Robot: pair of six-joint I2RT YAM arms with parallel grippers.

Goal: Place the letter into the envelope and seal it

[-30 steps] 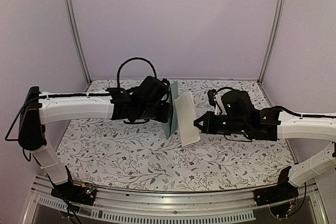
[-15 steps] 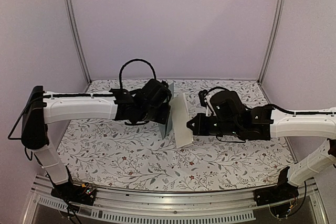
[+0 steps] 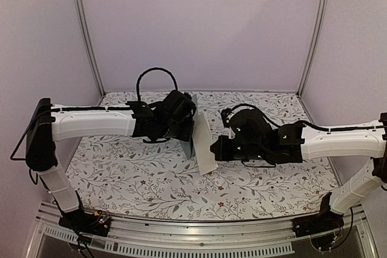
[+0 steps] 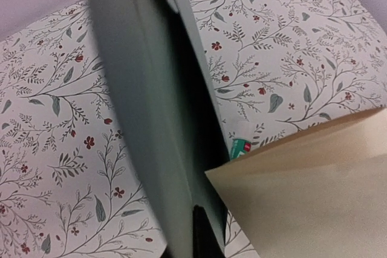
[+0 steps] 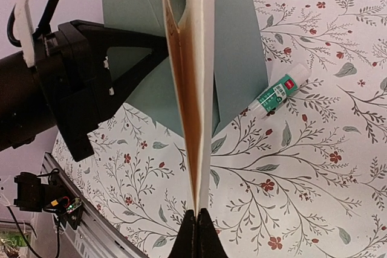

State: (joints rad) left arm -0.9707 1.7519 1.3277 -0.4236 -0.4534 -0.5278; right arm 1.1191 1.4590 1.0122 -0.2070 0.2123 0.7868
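Since the earlier top view, the right arm has been carried to the left, so that the letter (image 3: 204, 147) is brought closer to the envelope (image 3: 196, 104) and is presented more nearly edge-on; the left arm is found almost where it was. The right tool (image 3: 213, 147) is closed on the letter, which is gripped at one edge and projects straight out from the fingertips. In the right wrist view the sheet (image 5: 196, 89) is seen on edge above the closed right tool (image 5: 196, 225), with its tan face turned to the left and its whitish back to the right. The left tool (image 3: 191, 130) is clamped on the envelope, which is held upright and clear of the worktop (image 3: 121, 173). In the left wrist view the envelope (image 4: 151, 119) stands with a dark gap open along its right side, and a corner of the letter (image 4: 308, 191) is brought up against that side; whether the corner has entered the gap cannot be told. A glue stick (image 5: 281, 92) lies on the worktop below the two sheets, apart from both tools.
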